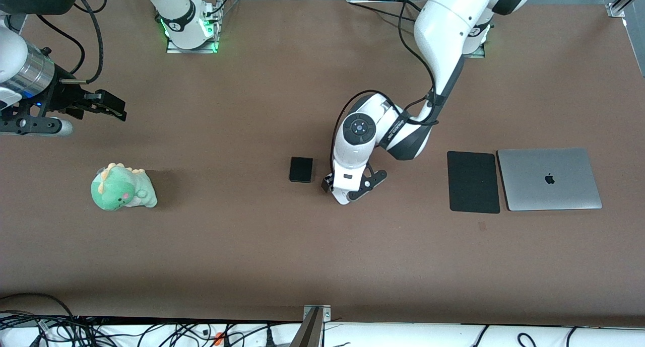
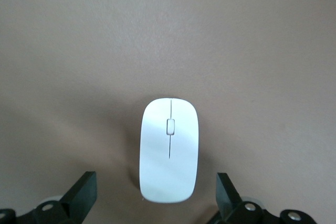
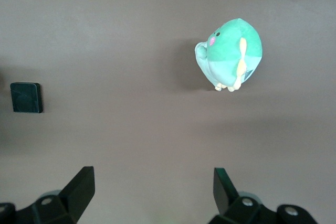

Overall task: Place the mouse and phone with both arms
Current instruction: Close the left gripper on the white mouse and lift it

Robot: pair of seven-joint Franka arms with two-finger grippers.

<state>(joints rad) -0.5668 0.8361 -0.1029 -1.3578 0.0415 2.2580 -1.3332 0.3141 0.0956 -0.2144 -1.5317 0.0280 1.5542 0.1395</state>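
The white mouse [image 2: 169,150] lies on the brown table, seen in the left wrist view; in the front view the left hand hides it. My left gripper [image 1: 347,188] points down over it, open, and its fingertips [image 2: 86,182] are still well above the mouse, without touching it. The black phone [image 1: 301,169] lies flat on the table beside the left hand, toward the right arm's end; it also shows in the right wrist view [image 3: 26,97]. My right gripper [image 1: 112,106] waits up in the air at the right arm's end of the table, open and empty [image 3: 152,174].
A green dinosaur plush [image 1: 123,187] sits at the right arm's end, also in the right wrist view [image 3: 231,56]. A black mouse pad [image 1: 472,182] and a closed silver laptop [image 1: 549,179] lie side by side toward the left arm's end.
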